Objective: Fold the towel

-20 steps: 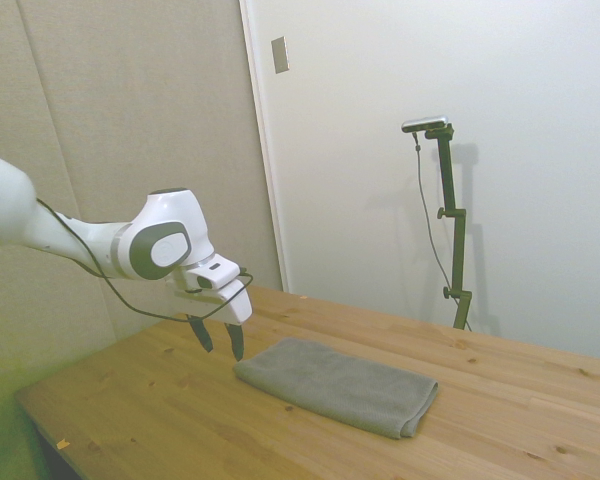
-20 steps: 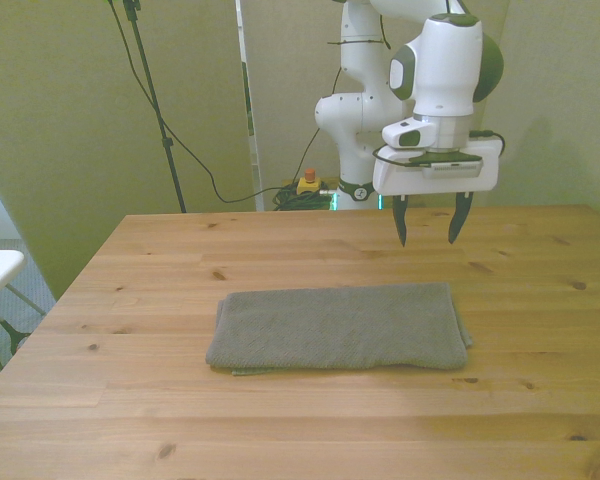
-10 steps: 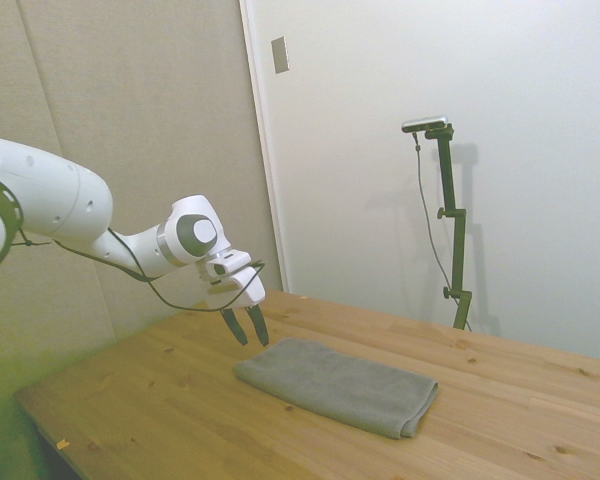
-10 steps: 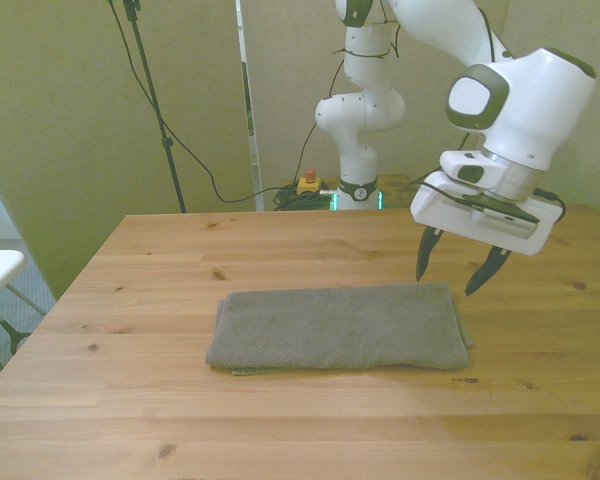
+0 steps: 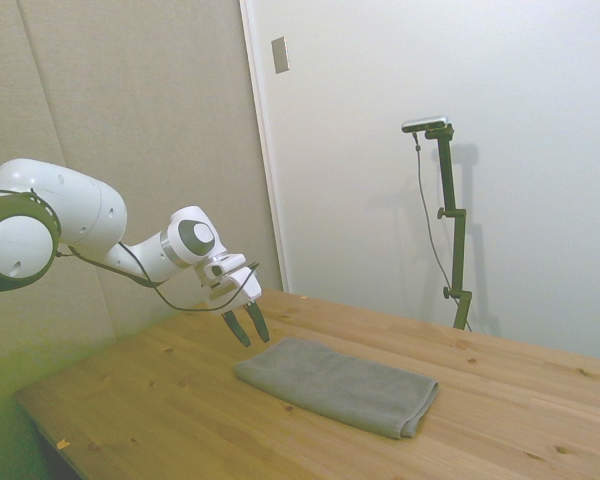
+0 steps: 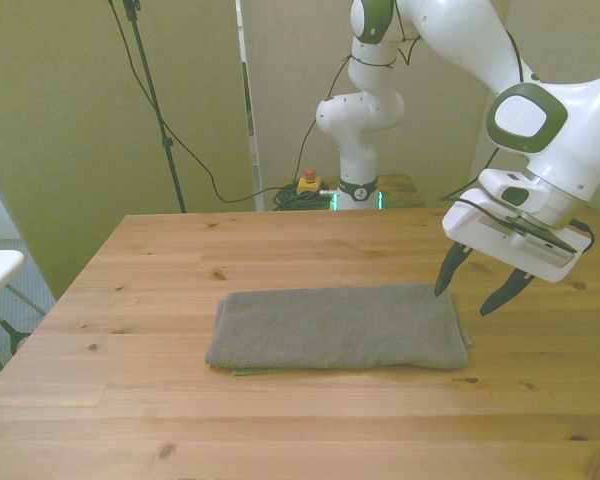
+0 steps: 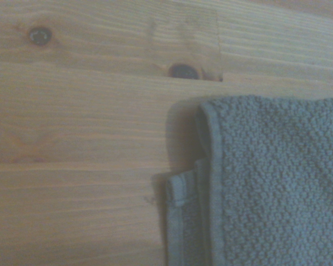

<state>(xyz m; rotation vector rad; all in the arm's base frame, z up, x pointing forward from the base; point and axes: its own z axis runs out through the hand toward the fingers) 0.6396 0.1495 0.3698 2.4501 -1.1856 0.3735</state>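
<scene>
The grey towel [image 6: 337, 327] lies flat on the wooden table [image 6: 280, 430], layered into a long rectangle. In the side view the towel [image 5: 338, 385] stretches from the table's middle toward the right. My gripper [image 6: 477, 290] hangs open and tilted just off the towel's end on the front view's right, a little above the wood, holding nothing. The side view shows the gripper [image 5: 247, 327] at the towel's left end. In the wrist view, the towel [image 7: 272, 183] corner shows close up, with a lower layer's hem peeking out beside it.
The table [image 5: 160, 400] has a near edge at the left in the side view. A yellow box with a red button [image 6: 307, 182] sits on the robot's wooden stand behind the table, amid cables.
The gripper has travelled from above the table behind the towel down and toward the front view's right, tilting as it went. It now hangs low beside the towel's end. The towel has not moved.
</scene>
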